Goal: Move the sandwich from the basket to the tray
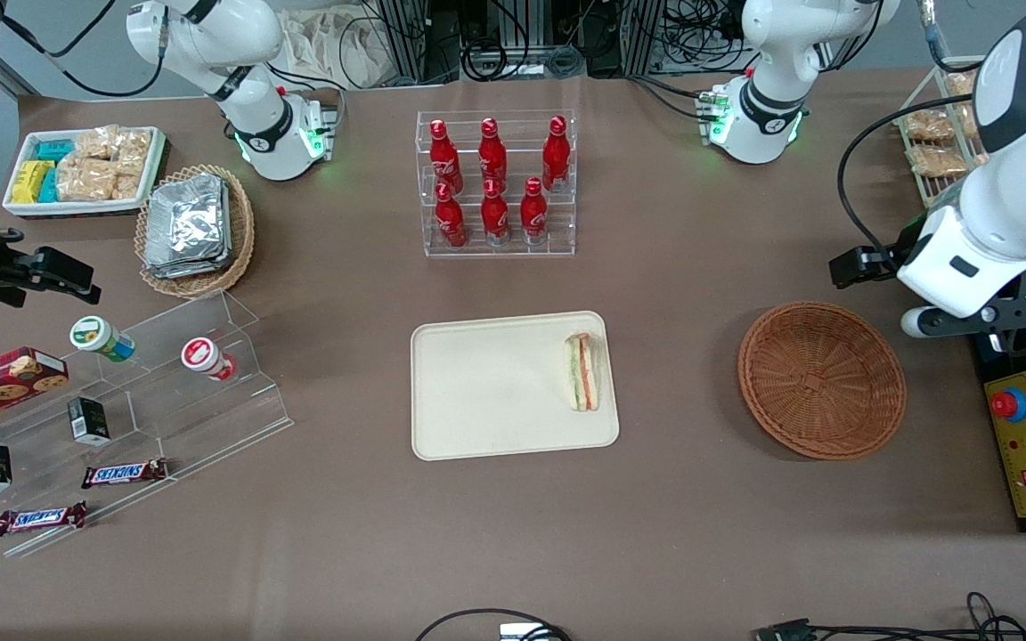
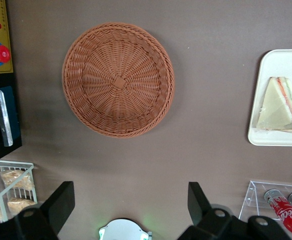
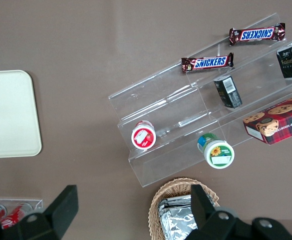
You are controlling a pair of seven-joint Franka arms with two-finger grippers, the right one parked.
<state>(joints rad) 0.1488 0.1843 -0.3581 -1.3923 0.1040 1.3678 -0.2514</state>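
The sandwich (image 1: 582,371) (image 2: 281,107), a pale wedge with green and orange-red layers, lies on the cream tray (image 1: 486,392) (image 2: 281,62), near the tray edge closest to the basket. The reddish-brown wicker basket (image 1: 820,378) (image 2: 118,80) has nothing in it. My gripper (image 1: 847,267) (image 2: 129,202) hangs high above the table, farther from the front camera than the basket and toward the working arm's end. It is open, with only bare tablecloth between its fingers.
A clear rack of red bottles (image 1: 497,182) stands farther back than the tray. A control box with a red button (image 1: 1025,445) and a wire rack of snacks (image 1: 936,133) flank the working arm. A foil-packet basket (image 1: 195,230) and an acrylic step shelf (image 1: 148,392) sit toward the parked arm's end.
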